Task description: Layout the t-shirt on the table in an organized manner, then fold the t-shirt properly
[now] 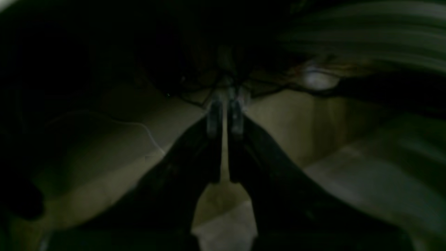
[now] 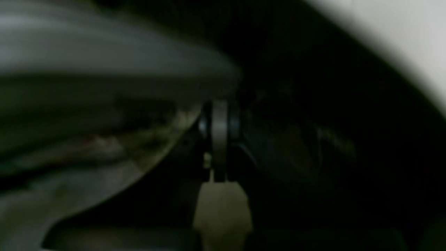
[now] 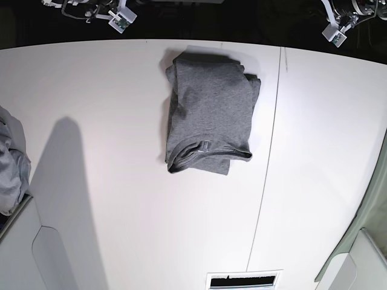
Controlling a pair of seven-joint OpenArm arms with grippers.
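Observation:
The heather-grey t-shirt [image 3: 208, 112] lies folded into a compact rectangle on the far middle of the white table [image 3: 91, 90], its ribbed collar at the near end. Both arms are drawn back past the table's far edge, well apart from the shirt. My left gripper [image 3: 334, 33] is at the top right and my right gripper [image 3: 123, 21] at the top left. In the dark left wrist view the left gripper [image 1: 224, 118] has its fingers nearly together with nothing between them. The right gripper [image 2: 219, 139] is shut and empty in the right wrist view.
A thin dark seam [image 3: 269, 157] crosses the table just right of the shirt. A paler grey-blue cloth heap [image 3: 12, 163] sits at the left edge. White bins [image 3: 54, 260] stand at the near corners, and a slotted opening [image 3: 242, 281] is at the near edge.

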